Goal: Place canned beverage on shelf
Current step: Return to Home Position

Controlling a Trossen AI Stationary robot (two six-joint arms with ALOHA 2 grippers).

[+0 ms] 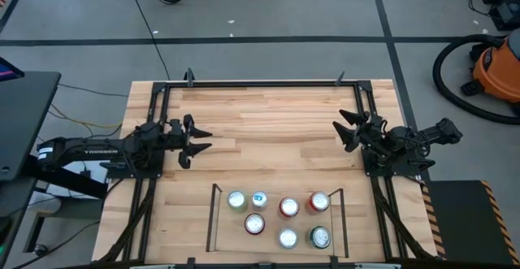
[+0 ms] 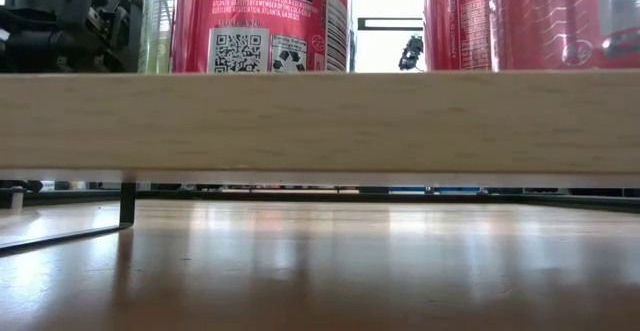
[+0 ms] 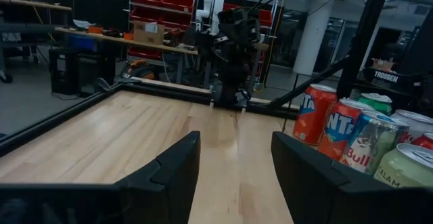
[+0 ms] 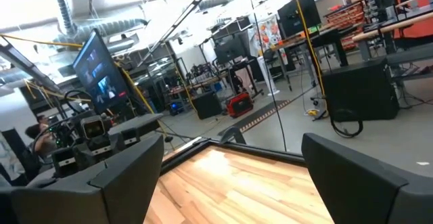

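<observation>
Shelf [image 1: 230, 235]: set on the counter [image 1: 268, 114], ahead of the left end effector [image 1: 207, 140] and off to its right, ahead of the right end effector [image 1: 339, 122] and off to its left, well apart from both. Holds seven cans [image 1: 288, 207], all upright, in two loose rows: four in the row nearer the end effectors, three in the row farther from them. From above, several red tops, one pale green, one with a blue mark, one white, one dark green. From counter height, shows as a pale wood floor [image 2: 320, 121] raised on a thin black rod [image 2: 127, 203], with red cans [image 2: 260, 21] standing on it close to the camera.

Left end effector: above bare counter, aimed across toward the other arm, fingers [image 3: 172, 173] half open, pinching nothing. Off to the right of those fingers, bunched close together: two orange cans [image 3: 314, 112], a silver-and-blue can [image 3: 365, 139], a pale green can [image 3: 406, 166]. Straight ahead, at the counter's far side: the right arm [image 3: 233, 55].

Right end effector: above bare counter just inside the black frame [image 1: 260, 83] that borders it, fingers [image 4: 128, 170] spread wide, nothing between them. Ahead of it, only bare wood and the room beyond.
</observation>
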